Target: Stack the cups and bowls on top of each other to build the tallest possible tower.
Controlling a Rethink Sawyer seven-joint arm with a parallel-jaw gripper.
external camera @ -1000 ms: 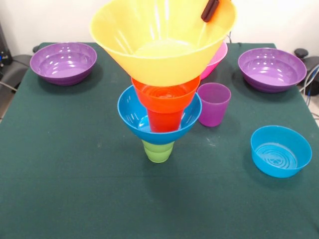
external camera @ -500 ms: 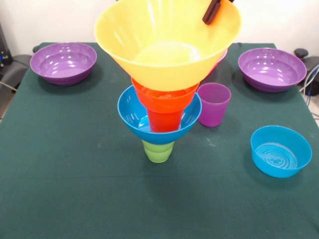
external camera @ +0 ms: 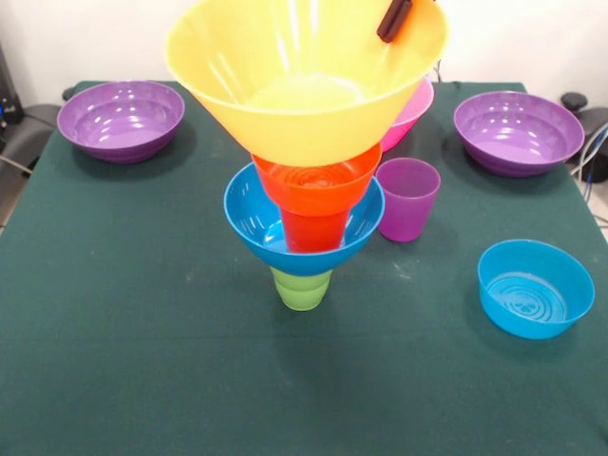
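Observation:
The tower stands mid-table: a green cup (external camera: 302, 288), a medium blue bowl (external camera: 253, 223), an orange cup (external camera: 313, 231) and a small orange bowl (external camera: 318, 185), one upon another. The large yellow-orange bowl (external camera: 294, 85) hangs upright right over the small orange bowl; its base hides that bowl's far rim, so I cannot tell if they touch. My gripper (external camera: 396, 17) comes in from the top edge and is shut on the yellow-orange bowl's far right rim, with one dark finger showing inside it. The purple cup (external camera: 407, 198) stands to the right of the tower.
A pink bowl (external camera: 415, 109) sits behind the yellow-orange one, mostly hidden. Wide purple bowls stand at the far left (external camera: 121, 119) and the far right (external camera: 518, 131). A small shallow blue bowl (external camera: 535, 288) sits at the right, near the table's edge.
The yellow-orange bowl, held by my gripper, shifted a little right and then back left over the tower. The tower and the other things have not moved.

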